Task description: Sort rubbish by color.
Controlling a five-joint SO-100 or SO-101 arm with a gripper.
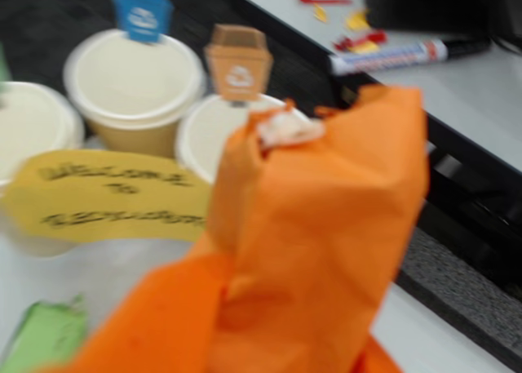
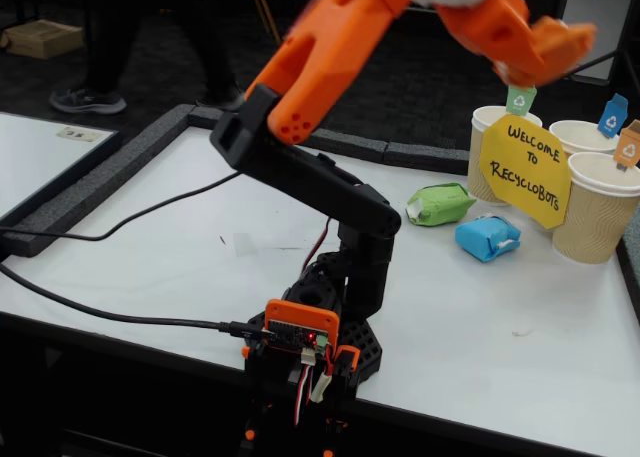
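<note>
Green rubbish (image 2: 438,203) and blue rubbish (image 2: 488,238) lie on the white table (image 2: 180,267) just before the yellow sign (image 2: 524,170) and three paper cups (image 2: 592,209). Orange gripper (image 2: 560,47), raised above the cups, clamps an orange lump (image 1: 285,128) between its jaws in the wrist view.

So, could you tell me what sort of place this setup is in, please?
Probably a demo or workshop stand in an office-like room: a handwritten yellow sign fronts tagged paper cups on a white table, with dark carpet behind.
</note>
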